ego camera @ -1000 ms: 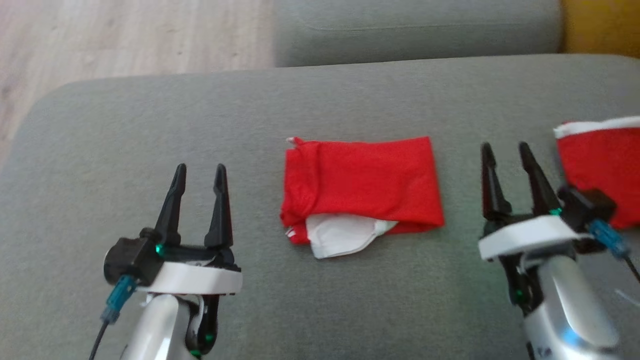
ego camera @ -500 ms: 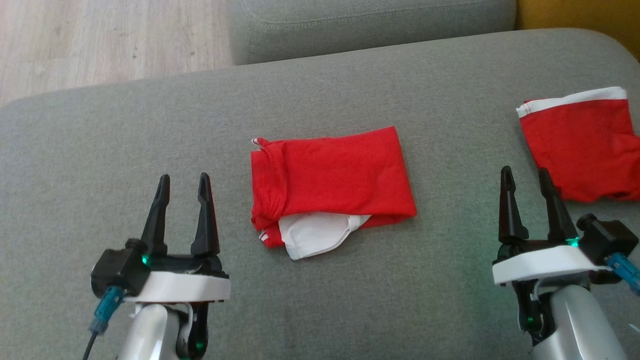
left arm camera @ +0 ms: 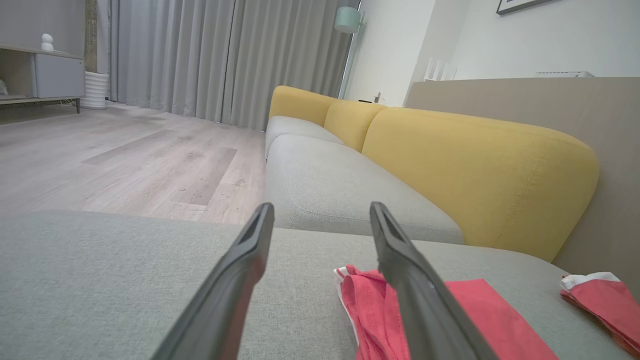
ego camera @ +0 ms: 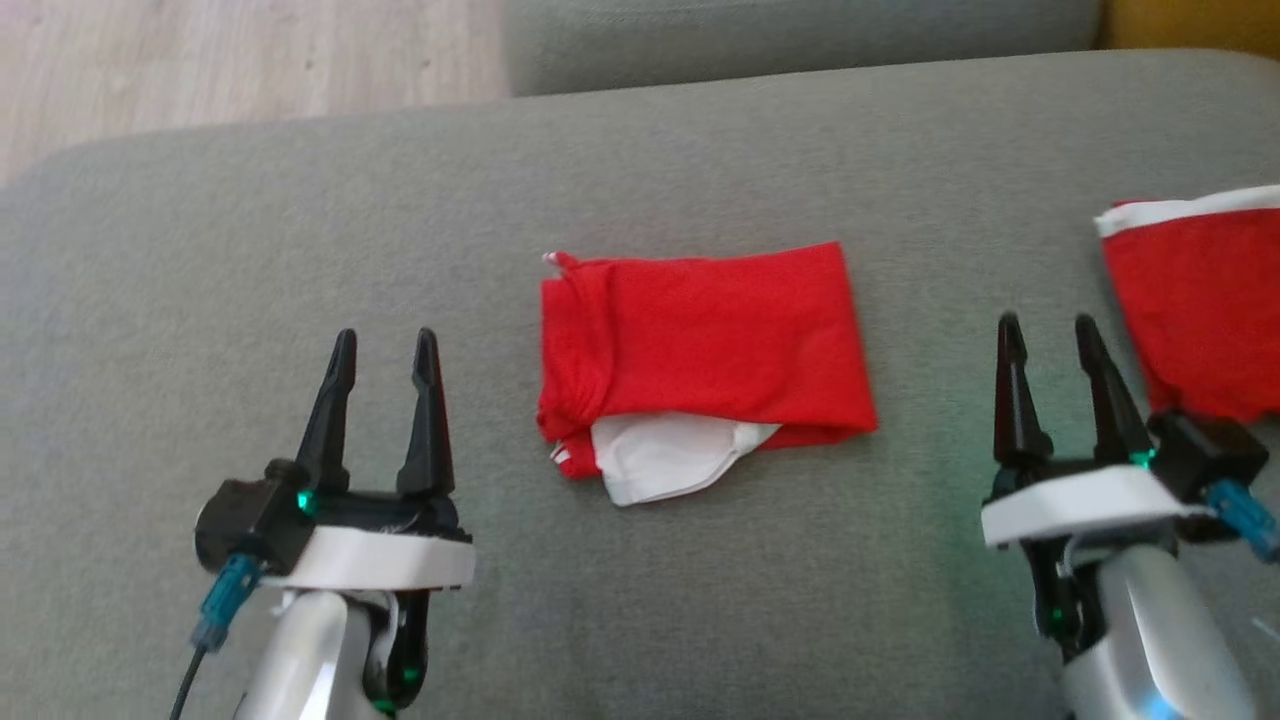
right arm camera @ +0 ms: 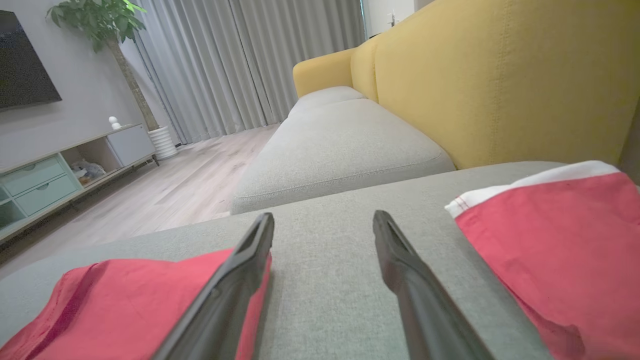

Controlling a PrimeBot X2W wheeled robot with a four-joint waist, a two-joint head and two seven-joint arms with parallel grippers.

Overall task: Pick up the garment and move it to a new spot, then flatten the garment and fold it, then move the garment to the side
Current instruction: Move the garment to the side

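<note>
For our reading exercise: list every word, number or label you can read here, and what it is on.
No text can be read.
The shirt: folded, plain red cloth and a white sleeve.
The shorts: plain red, white band.
The framed picture: too small to tell.

The grey cushion (ego camera: 700,600) spreads wide before me. At its right end lie the red shorts (ego camera: 1195,300), flat on the fabric, their white band toward the cushion's far edge. Just past that far edge sits a second grey seat (ego camera: 800,40), and a yellow backrest (left arm camera: 480,170) rises beyond the cushion's far right corner. Off the cushion's far left corner runs pale wood floor (ego camera: 250,60). Well beyond the cushion stand grey curtains (left arm camera: 225,55), a low cabinet (right arm camera: 60,170) and a leafy plant (right arm camera: 100,20).
</note>
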